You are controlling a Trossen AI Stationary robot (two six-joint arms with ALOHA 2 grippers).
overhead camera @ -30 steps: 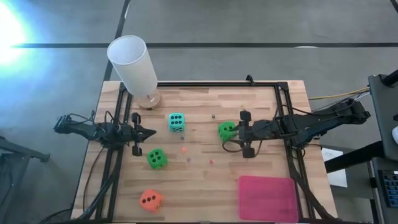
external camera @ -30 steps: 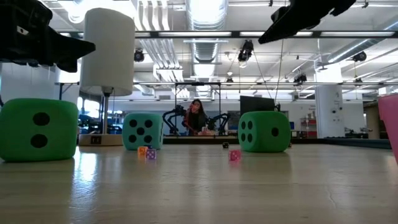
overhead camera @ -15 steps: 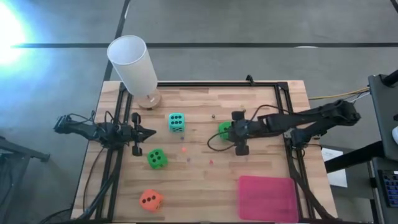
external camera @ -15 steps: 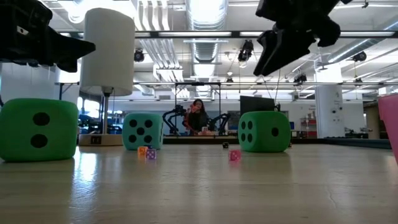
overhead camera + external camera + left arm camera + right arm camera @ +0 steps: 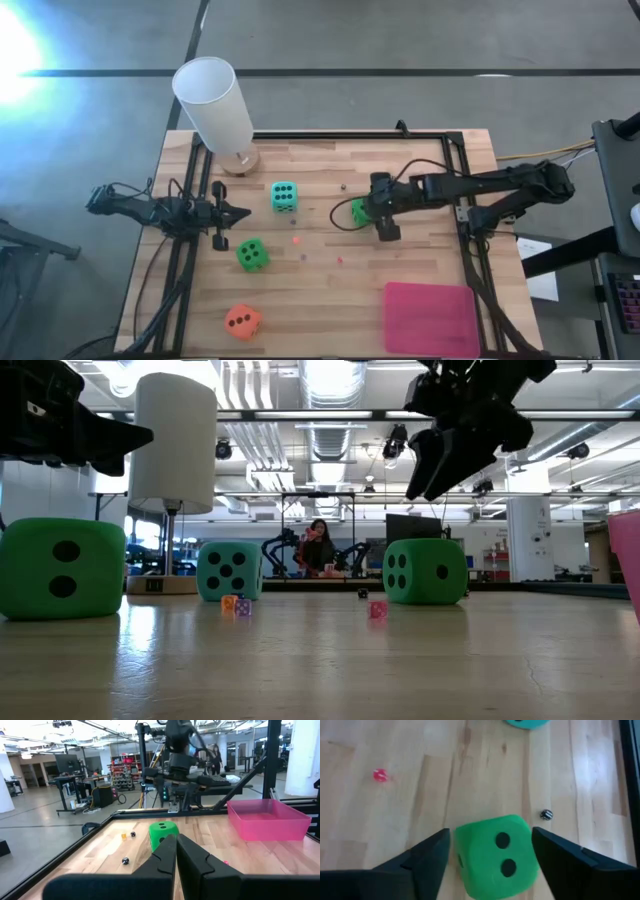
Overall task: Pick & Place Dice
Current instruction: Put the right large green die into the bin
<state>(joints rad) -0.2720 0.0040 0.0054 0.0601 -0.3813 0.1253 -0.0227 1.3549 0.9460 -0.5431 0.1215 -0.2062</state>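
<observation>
A robotics lab: monitors (image 5: 67, 762), equipment racks (image 5: 122, 775), exposed ducts (image 5: 330, 430).

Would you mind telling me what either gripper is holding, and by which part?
Nothing is held. The right gripper hangs open above a green die; the left gripper is shut and empty.

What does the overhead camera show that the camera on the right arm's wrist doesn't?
Only the overhead view shows the orange die, the second green die, the tall white cylinder, the pink bin and the left hand, waiting shut at the table's left side. Only the right wrist view shows two dark pips on the green die and that the right hand is open, a finger on each side of it. Both show that die and the teal die.
</observation>
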